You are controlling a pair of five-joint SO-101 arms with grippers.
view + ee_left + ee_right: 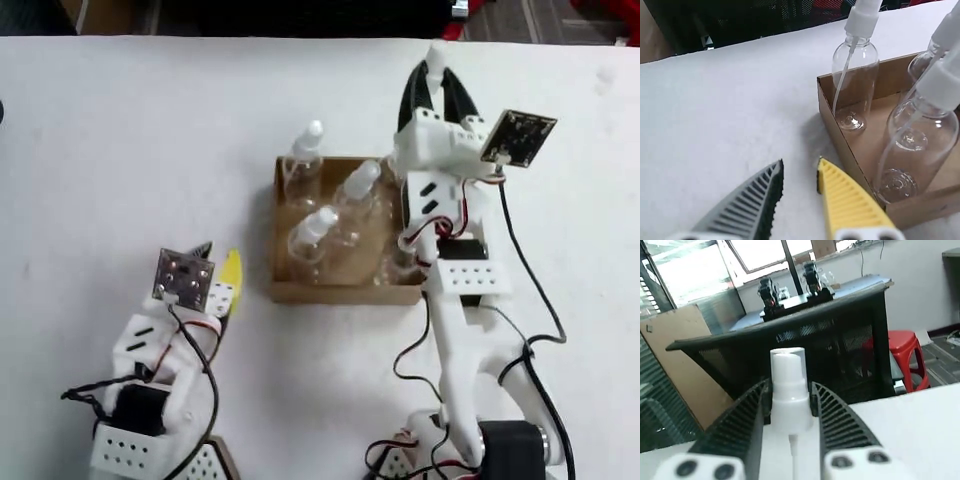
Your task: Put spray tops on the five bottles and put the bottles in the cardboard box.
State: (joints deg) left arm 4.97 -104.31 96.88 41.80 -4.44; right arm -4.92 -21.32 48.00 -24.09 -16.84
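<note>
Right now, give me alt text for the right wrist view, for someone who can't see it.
The right gripper is shut on a white spray top, pinched between its two black ribbed fingers, with the white table beyond. Behind the table are a black mesh chair and a red stool.

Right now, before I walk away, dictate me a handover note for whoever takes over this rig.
Left gripper: open, empty, left of the brown cardboard box.
Right gripper: shut on a white spray top, past the box's far side.
Done: three clear plastic bottles with tops stand in the box.
Left: fit the held top, perhaps on what looks like an uncapped bottle under the right arm; reach five boxed.
</note>
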